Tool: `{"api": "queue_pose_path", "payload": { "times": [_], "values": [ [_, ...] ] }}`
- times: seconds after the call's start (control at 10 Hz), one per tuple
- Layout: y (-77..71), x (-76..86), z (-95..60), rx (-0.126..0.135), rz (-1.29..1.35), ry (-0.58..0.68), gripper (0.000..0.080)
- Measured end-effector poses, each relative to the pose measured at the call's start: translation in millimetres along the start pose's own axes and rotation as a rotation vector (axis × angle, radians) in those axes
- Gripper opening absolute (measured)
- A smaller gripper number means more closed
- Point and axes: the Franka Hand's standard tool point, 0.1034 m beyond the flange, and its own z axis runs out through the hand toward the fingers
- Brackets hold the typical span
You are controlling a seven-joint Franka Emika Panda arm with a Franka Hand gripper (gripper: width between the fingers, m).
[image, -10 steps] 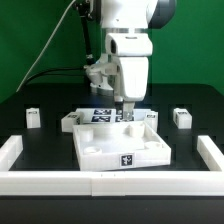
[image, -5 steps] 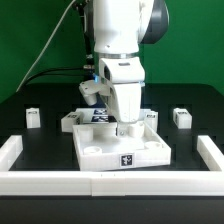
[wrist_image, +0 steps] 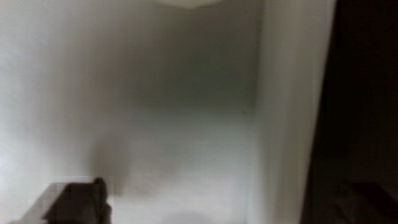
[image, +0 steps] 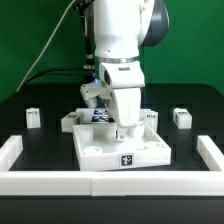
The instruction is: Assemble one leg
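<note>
The large white tabletop [image: 120,150] lies in the middle of the black table with its raised rim up and a marker tag on its front wall. My gripper [image: 124,131] hangs low over the tabletop's back part, its tips close to the inner surface. Small white legs stand around it: one at the exterior view's left [image: 33,117], one at the right [image: 181,117], one behind the tabletop's left corner [image: 68,122] and one behind its right corner [image: 152,117]. The wrist view is a blurred white surface [wrist_image: 178,110] with two dark fingertips [wrist_image: 75,203] at the edge. The jaws are open and hold nothing.
The marker board [image: 99,114] lies behind the tabletop, partly hidden by the arm. A low white wall [image: 110,184] runs along the table's front, with side pieces at the exterior view's left [image: 9,152] and right [image: 211,151].
The arm has come down from above the tabletop's back edge into the tabletop, and the wrist has turned. The legs and the tabletop have not moved.
</note>
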Motion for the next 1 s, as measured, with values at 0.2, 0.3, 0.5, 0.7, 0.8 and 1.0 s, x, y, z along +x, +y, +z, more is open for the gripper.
{"api": "queue_pose_path", "payload": {
  "times": [0.2, 0.3, 0.5, 0.7, 0.8, 1.0],
  "values": [
    [-0.5, 0.1, 0.3, 0.001, 0.0, 0.0, 0.0279],
    [-0.7, 0.1, 0.4, 0.001, 0.0, 0.0, 0.0279],
    [-0.6, -0.3, 0.3, 0.0, 0.001, 0.0, 0.0057],
    [-0.6, -0.3, 0.3, 0.0, 0.001, 0.0, 0.0057],
    [-0.6, -0.3, 0.3, 0.0, 0.001, 0.0, 0.0057],
    [-0.3, 0.1, 0.2, 0.0, 0.005, 0.0, 0.0057]
  ]
}}
